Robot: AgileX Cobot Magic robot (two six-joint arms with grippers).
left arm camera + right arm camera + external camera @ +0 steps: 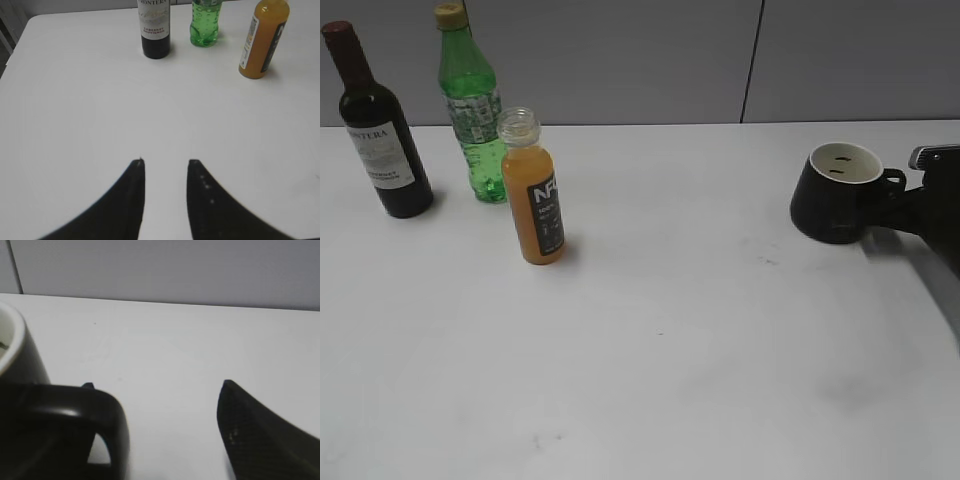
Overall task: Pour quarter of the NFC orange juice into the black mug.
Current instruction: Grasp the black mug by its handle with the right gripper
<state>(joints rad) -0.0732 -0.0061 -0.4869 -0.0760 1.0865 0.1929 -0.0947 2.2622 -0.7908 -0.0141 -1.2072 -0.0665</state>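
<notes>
On the white table [650, 380], 3 bottles stand upright at the far left: a dark wine bottle [378, 130], a green bottle [472, 105] with a yellow cap, and just in front of it the NFC orange juice [532, 190], uncapped and nearly full. The left gripper [165, 162] hovers over bare table well short of them, jaws partly apart and empty. Far right, the black mug [835, 195] sits upright, handle toward the right gripper [155, 387], whose wide-spread fingers straddle the handle without visibly clamping it.
</notes>
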